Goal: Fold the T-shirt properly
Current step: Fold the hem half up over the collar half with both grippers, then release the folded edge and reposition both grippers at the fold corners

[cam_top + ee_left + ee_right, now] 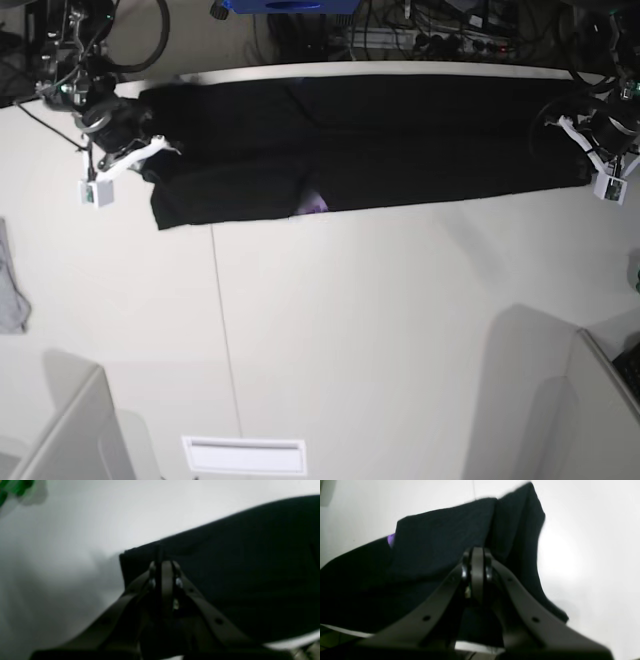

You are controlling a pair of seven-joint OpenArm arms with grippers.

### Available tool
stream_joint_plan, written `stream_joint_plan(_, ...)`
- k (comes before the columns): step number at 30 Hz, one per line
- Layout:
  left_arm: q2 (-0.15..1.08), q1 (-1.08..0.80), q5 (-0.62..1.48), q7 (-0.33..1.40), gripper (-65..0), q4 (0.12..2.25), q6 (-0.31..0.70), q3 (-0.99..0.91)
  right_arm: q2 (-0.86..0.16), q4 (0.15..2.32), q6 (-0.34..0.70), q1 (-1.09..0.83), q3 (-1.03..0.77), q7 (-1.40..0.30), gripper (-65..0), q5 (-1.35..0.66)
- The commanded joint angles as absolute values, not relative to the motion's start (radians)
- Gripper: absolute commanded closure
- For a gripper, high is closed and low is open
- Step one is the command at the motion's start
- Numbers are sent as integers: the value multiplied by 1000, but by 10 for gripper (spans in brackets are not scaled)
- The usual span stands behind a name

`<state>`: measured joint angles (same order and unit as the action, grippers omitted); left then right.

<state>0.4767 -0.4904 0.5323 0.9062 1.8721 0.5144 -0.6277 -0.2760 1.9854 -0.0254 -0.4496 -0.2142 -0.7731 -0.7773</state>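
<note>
T-shirt [400, 140]: one, black, stretched along the desk [380, 330] far edge
End effectors: two, left [163, 566] and right [477, 555], each clamped on T-shirt
Grey cloth [10, 285]: one, desk's edge

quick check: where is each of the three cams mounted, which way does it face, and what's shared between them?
Left wrist: rides the left arm, looks along its shut hand at the black T-shirt edge on the white table.
Right wrist: rides the right arm, looks past the shut right hand at bunched shirt with a purple bit of print.
Base: overhead, facing down on the table; both arms at the shirt's ends, small grey cloth at the image's left edge.
Shared: all three show the T-shirt and the table.
</note>
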Motion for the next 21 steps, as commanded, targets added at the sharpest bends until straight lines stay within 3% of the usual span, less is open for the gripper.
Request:
stream_joint_plan(1, 495, -489, 533, 920, 0, 1888, 527, -639, -282, 2005, -18, -450, -222, -757, 0, -786)
stream_joint_plan(9, 498, -489, 518, 963, 0, 1888, 542, -677, -239, 2006, -18, -516, -209, -757, 0, -786)
stream_joint_plan(15, 490, -492, 323, 960, 0, 1888, 555, -656, -237, 2005, -18, -524, -209, -757, 0, -786)
stream_joint_plan(21, 456, -529, 288, 957, 0, 1888, 579, -613, -237, 1997, -18, -516, -203, -757, 0, -782)
